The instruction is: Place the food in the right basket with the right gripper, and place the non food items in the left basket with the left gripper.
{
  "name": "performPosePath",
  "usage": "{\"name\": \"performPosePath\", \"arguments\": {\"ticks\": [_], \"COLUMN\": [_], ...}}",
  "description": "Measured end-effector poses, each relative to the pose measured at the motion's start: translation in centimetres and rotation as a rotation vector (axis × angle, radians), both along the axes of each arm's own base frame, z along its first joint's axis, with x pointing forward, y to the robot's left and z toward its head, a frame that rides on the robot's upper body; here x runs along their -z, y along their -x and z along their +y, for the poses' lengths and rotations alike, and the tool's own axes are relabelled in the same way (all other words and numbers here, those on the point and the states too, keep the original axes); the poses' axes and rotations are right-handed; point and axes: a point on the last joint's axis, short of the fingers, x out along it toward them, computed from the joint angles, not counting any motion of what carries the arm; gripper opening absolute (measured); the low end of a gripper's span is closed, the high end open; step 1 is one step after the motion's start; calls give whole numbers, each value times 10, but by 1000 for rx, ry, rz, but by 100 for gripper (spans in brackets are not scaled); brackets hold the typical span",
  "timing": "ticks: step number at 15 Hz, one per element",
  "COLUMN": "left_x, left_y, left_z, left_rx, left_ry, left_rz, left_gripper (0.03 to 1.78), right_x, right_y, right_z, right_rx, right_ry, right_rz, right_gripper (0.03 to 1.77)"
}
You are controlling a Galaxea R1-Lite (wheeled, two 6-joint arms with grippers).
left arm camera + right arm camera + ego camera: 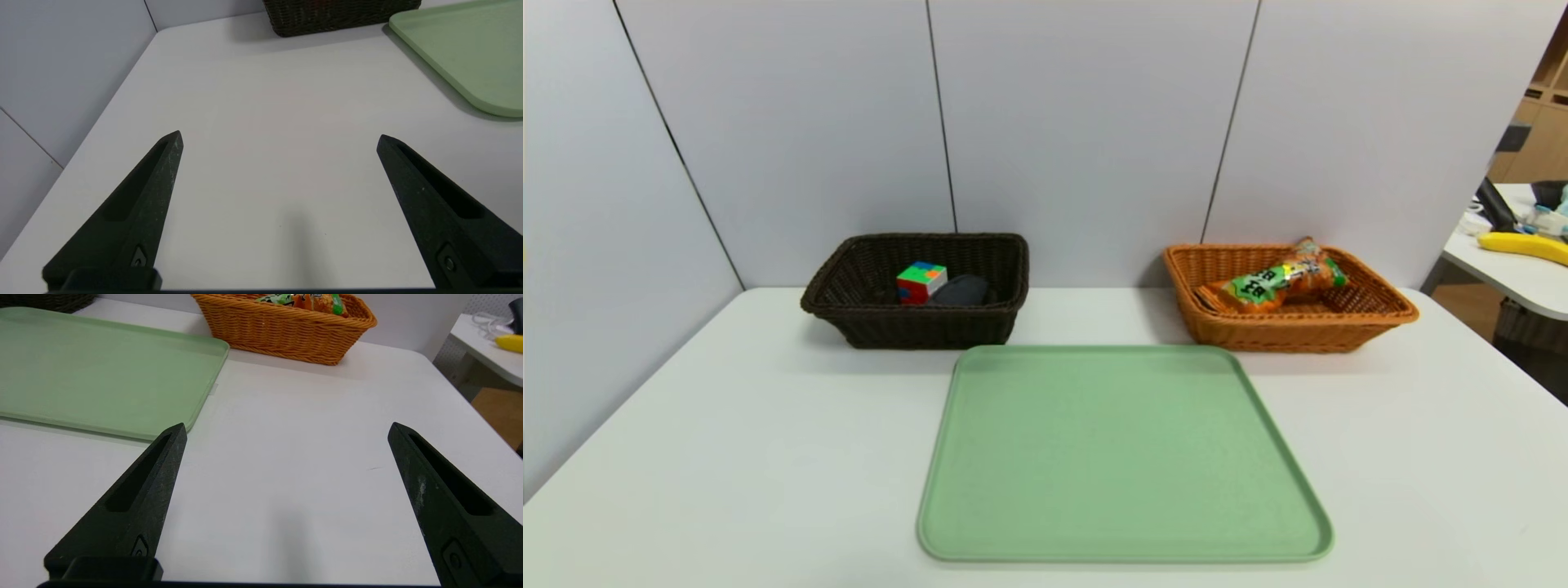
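The table (768, 457) bears the tray (1123, 453), its longer sides running left to right. Beyond it stand the orange basket (1282, 336), right, and black basket (923, 331), left, both long axes crosswise. The snack bag (1274, 282) lies slantwise in the orange basket, one end toward the back right. In the black basket, the cube (922, 282) sits beside a dark item (961, 291), visible only in the head view. Only the wrist views show the left gripper (280, 132) and right gripper (288, 424), each wide, unladen, over table.
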Motion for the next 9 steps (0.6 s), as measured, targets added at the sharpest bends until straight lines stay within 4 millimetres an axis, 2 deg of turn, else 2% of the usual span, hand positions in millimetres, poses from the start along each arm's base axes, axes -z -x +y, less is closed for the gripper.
{"name": "performPosePath", "arguments": {"ticks": [4,9], "left_x": [1,0], "left_y": [0,0], "left_z": [0,0], "left_rx": [1,-20], "left_ry": [89,162], "left_rz": [12,10], "left_gripper": [169,169], "right_x": [1,1], "right_y": [0,0], "right_z": [0,-1], "right_rx": [18,23], "right_ry": [-116,-133], "right_rz": [11,10], "right_gripper": [170,170]}}
